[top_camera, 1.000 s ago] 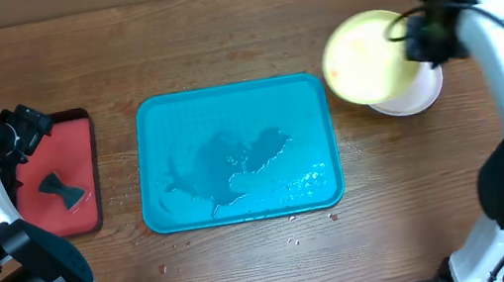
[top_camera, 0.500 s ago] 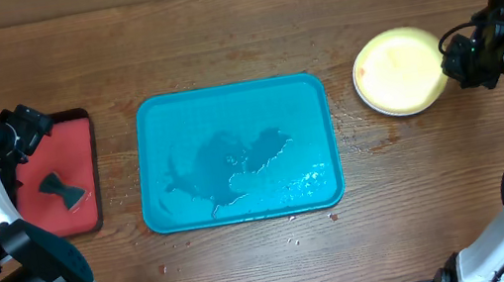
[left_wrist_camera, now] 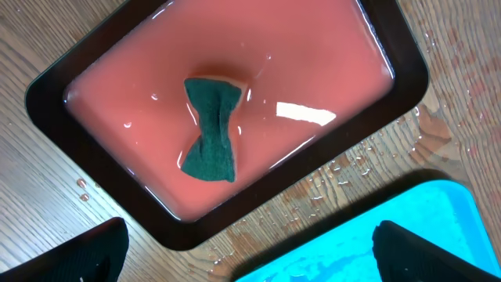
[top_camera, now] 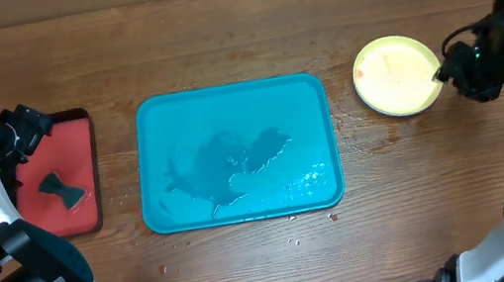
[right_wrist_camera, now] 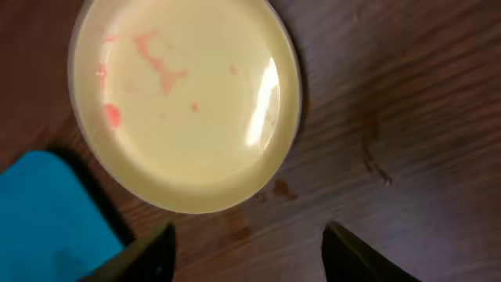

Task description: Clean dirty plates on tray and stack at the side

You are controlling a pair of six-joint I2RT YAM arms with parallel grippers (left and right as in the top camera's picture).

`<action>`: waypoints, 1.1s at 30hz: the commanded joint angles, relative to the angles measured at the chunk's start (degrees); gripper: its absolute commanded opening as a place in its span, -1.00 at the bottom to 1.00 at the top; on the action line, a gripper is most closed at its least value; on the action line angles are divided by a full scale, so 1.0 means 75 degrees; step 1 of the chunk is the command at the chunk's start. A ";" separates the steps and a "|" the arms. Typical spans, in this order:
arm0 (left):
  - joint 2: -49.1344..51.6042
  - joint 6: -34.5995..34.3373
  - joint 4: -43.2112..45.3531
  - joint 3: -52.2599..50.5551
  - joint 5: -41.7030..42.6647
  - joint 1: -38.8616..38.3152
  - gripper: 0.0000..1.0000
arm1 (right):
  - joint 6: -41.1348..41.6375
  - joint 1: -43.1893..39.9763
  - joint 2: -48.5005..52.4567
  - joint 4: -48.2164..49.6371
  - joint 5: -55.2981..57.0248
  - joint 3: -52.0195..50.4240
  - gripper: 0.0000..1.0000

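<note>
Right pincer: released, empty.
Yellow plate: just ahead of right pincer; red smears.
Left pincer: released, empty.
Red tray, green sponge: ahead of left pincer.

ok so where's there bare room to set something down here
Bare wood runs behind the turquoise tray and in front of it. The tray itself holds only water. Tighter: the narrow gaps between it and the red tray on one side and the yellow plate on the other.
</note>
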 commanded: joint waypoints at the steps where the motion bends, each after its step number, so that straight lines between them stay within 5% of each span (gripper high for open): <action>1: -0.0117 0.0038 -0.0006 0.0114 0.0055 0.0029 0.99 | 0.0038 0.0038 -0.1824 -0.0425 -0.0335 0.0198 0.35; 2: -0.0117 0.0038 -0.0006 0.0114 0.0055 0.0029 0.99 | 0.0015 0.0038 -0.2197 -0.0629 -0.0335 0.0195 0.50; 3: -0.0117 0.0038 -0.0006 0.0114 0.0055 0.0029 1.00 | 0.0017 0.0038 -0.2541 -0.0819 -0.0335 0.0192 1.00; 17: -0.0117 0.0038 0.0000 0.0114 0.0055 0.0029 1.00 | 0.0052 0.0035 -0.6805 -0.3826 -0.0414 0.0172 1.00; 33: -0.0117 0.0038 0.0012 0.0114 0.0055 0.0029 1.00 | 0.0000 0.0055 -0.7192 -0.4336 -0.0335 0.0157 1.00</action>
